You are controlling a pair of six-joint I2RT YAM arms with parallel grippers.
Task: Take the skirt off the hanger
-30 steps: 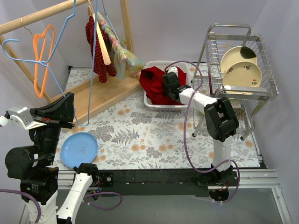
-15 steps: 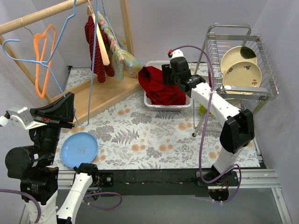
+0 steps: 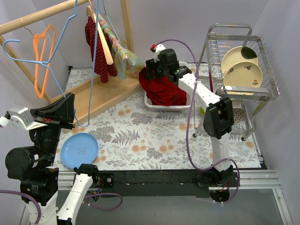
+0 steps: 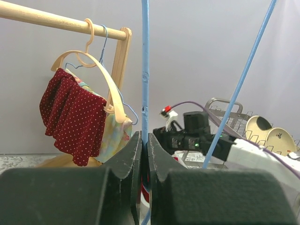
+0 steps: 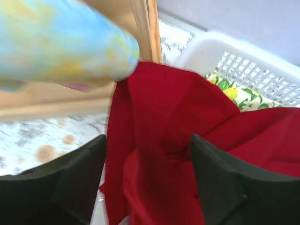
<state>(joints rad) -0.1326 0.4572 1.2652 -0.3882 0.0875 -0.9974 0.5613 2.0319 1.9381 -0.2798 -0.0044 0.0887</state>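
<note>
top view: right gripper has lifted and opened up, red skirt just below it in the basket. left wrist: left gripper pinches the bare blue hanger. right wrist: jaws wide, nothing held, so not done yet.

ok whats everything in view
rail: 1, wood, back left
orange hanger: 1, orange, on rail
wooden hanger: 1, tan, on rail
spotted garment: 1, red, on wooden hanger
floral garment: 1, pale, beside it
blue hanger: 1, blue, left side
red cloth: 1, red, in basket
basket: 1, white, back centre
plate: 1, blue, near left
dish rack: 1, metal, right
cream plates: 2, cream, in rack
left gripper: 1, black, shut on blue hanger
right gripper: 1, black, open over red cloth
</note>
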